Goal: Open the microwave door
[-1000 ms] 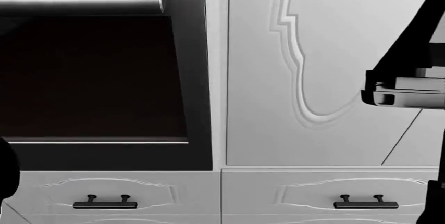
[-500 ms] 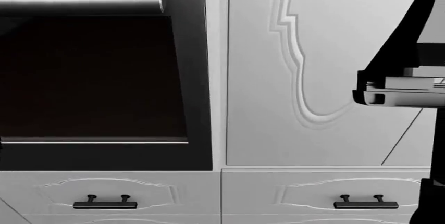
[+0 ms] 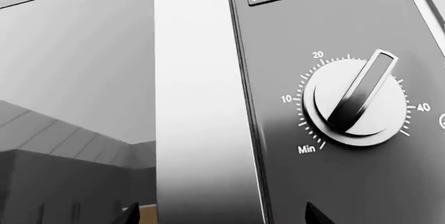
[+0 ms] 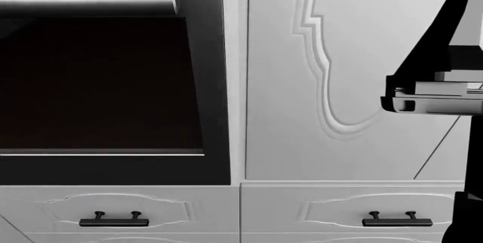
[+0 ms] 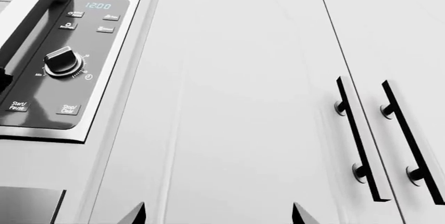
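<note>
I think the job has begun. The microwave door still looks shut: in my left wrist view the wide, smooth silver strip of the microwave door's handle stands out right beside the dark grey control panel (image 3: 347,36), with only a thin seam between them. I see no gap yet. So the grabbing and the pulling are still to do, but the reaching is all but done.

My left end effector (image 3: 219,214) is very close to that door. Only two small black finger tips (image 3: 130,214) poke into the picture, set apart, one on each side of the silver strip. It looks open and it holds nothing. My right end effector (image 5: 217,213) also shows just two dark tips, spread apart, with nothing between them. It hangs in front of the plain white cupboard doors (image 5: 243,104).

The panel is dark and a bit shiny. On it sits a round silver timer knob (image 3: 356,101) with a long raised bar across it and little numbers around it. In my right wrist view, a long dark bar handle (image 5: 31,26) runs down beside the panel; that is likely the thing to pull.

The cupboards have thin black bar handles (image 5: 358,140). From my head view I see a big black glass oven door (image 4: 98,85) with a shiny silver bar on top, and white drawers with curly carved lines.
</note>
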Controlling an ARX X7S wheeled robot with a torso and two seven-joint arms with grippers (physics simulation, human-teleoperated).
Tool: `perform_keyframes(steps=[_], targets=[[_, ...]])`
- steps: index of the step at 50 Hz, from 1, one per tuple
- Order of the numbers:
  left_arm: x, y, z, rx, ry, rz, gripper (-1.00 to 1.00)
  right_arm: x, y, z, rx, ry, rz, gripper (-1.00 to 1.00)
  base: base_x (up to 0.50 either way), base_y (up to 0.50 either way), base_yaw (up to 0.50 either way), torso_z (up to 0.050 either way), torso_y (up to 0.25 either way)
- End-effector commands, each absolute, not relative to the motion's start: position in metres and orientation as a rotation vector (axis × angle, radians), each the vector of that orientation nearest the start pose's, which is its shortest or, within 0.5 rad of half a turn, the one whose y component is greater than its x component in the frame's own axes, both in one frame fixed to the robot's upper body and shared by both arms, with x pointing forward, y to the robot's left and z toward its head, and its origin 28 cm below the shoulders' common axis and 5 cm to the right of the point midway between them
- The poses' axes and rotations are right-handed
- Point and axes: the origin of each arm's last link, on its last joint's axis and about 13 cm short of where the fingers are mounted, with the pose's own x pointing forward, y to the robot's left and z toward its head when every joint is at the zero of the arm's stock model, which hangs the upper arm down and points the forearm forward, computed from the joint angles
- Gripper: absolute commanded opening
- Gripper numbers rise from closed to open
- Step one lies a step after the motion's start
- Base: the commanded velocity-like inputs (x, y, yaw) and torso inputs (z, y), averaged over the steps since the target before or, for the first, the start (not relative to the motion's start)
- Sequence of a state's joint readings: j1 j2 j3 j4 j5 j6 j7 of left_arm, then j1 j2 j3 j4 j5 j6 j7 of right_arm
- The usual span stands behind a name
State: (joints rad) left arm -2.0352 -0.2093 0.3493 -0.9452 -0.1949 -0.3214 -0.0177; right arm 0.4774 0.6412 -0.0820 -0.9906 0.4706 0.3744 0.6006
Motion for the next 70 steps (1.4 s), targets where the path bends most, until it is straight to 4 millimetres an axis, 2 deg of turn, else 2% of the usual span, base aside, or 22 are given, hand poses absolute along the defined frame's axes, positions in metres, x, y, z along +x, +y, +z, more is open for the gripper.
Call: perform_keyframes(steps=[1, 15, 16, 27, 36, 47, 65, 70], targets=[[0.360, 0.260, 0.527, 0.200, -0.704, 0.137, 1.00, 0.179, -0.128, 0.264, -0.069, -0.953, -0.070, 1.00, 0.00, 0.00, 0.00, 0.000, 0.000], [0.364, 0.266, 0.524, 0.216, -0.701, 0.176, 1.00, 0.178, -0.128, 0.265, -0.076, -0.955, -0.072, 1.00, 0.00, 0.00, 0.00, 0.000, 0.000], [0.363, 0.266, 0.525, 0.216, -0.706, 0.176, -1.00, 0.178, -0.128, 0.265, -0.076, -0.955, -0.072, 1.00, 0.00, 0.00, 0.00, 0.000, 0.000], [0.354, 0.267, 0.532, 0.190, -0.762, 0.161, -1.00, 0.178, -0.129, 0.265, -0.079, -0.956, -0.073, 1.00, 0.00, 0.00, 0.00, 0.000, 0.000], [0.324, 0.266, 0.531, 0.159, -0.817, 0.108, -1.00, 0.175, -0.129, 0.269, -0.084, -0.963, -0.074, 1.00, 0.00, 0.00, 0.00, 0.000, 0.000], [0.298, 0.264, 0.530, 0.151, -0.857, 0.065, -1.00, 0.175, -0.130, 0.268, -0.091, -0.965, -0.077, 1.00, 0.00, 0.00, 0.00, 0.000, 0.002], [0.226, 0.262, 0.524, 0.156, -0.959, -0.029, -1.00, 0.173, -0.129, 0.270, -0.091, -0.973, -0.076, 1.00, 0.00, 0.00, 0.00, 0.000, 0.004], [0.219, 0.261, 0.523, 0.158, -0.973, -0.040, -1.00, 0.173, -0.129, 0.271, -0.091, -0.974, -0.075, 1.00, 0.00, 0.00, 0.00, 0.000, 0.004]])
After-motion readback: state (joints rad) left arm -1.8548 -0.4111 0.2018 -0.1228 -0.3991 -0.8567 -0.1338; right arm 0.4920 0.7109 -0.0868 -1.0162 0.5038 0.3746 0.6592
